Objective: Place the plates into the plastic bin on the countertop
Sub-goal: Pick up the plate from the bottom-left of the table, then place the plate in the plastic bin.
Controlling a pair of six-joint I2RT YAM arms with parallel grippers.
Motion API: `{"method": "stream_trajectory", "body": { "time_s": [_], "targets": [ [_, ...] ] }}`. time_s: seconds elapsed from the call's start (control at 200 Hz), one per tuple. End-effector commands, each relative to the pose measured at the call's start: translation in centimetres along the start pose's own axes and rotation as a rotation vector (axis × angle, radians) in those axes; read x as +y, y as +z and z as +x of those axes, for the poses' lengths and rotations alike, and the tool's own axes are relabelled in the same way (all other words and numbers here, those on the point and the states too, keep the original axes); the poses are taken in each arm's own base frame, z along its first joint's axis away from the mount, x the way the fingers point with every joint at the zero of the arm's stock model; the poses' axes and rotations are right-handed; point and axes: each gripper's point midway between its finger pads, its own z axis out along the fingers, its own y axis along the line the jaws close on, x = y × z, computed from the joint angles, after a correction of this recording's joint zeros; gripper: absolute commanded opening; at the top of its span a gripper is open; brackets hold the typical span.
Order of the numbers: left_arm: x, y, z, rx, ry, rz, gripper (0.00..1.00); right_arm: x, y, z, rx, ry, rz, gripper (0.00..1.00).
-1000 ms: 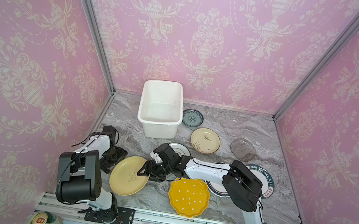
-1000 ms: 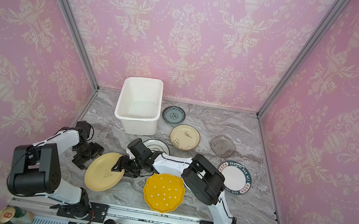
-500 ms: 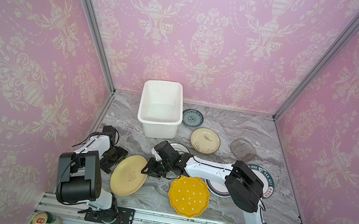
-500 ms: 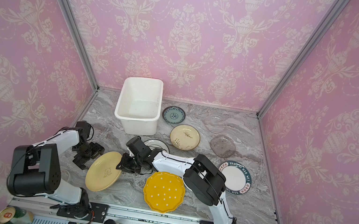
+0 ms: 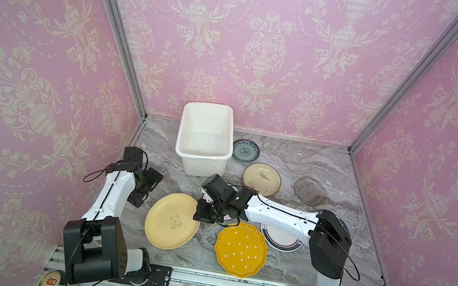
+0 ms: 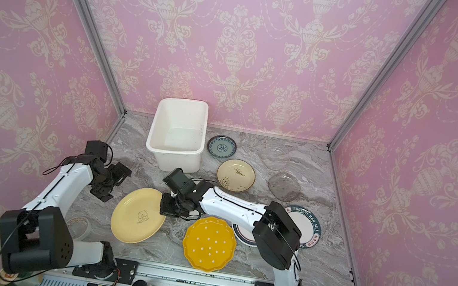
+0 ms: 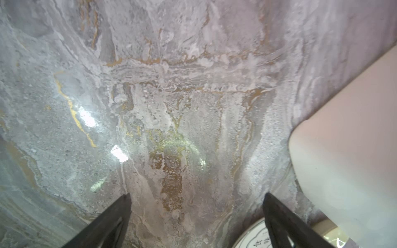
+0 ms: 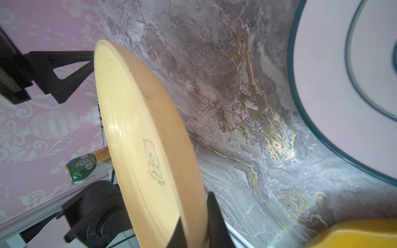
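- The table (image 5: 196, 254) carries all the plates but the held one. The bin looks empty, so I judge this to be the first carry.
- The plastic bin (image 5: 201, 166) stands toward the back, well apart from the held plate. It looks wider than that plate, so the plate should go in low and flat, not dropped.
- The pale yellow plate (image 5: 172, 221) hangs tilted near the front. The right jaws are closed tight on its rim at one edge. Lift slowly, since an edge grip may let it swing or slip.
- The dotted yellow plate (image 5: 241, 249) lies just beside it, so rise clear before swinging across.
- The left jaws gape wide over bare table, empty. Keep them off the path.
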Motion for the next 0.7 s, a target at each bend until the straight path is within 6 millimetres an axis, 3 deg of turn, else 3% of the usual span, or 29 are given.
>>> {"method": "stream_trajectory", "body": {
  "time_s": [0.0,0.15,0.295,0.525,0.69],
  "targets": [
    [-2.2,-3.0,-0.8,-0.066,-0.047,0.114,0.98,0.5,-5.8,-0.8,-0.068,-0.105,0.057,0.0],
    [-5.3,-5.9,-1.7,-0.128,-0.027,0.25,0.98,0.2,-11.1,-1.7,-0.136,-0.156,0.11,0.0],
    [-9.1,-9.1,-2.2,-0.182,0.082,0.348,0.99,0.8,-16.1,-4.3,-0.244,-0.144,0.103,0.0],
    [-13.7,-12.1,-2.0,-0.232,0.266,0.446,0.99,1.0,-22.5,-12.7,-0.461,-0.036,0.094,0.0],
    [-15.6,-11.5,-0.7,-0.206,0.391,0.451,0.99,0.0,-23.6,-18.9,-0.555,0.008,0.144,0.0]
  ]
}}
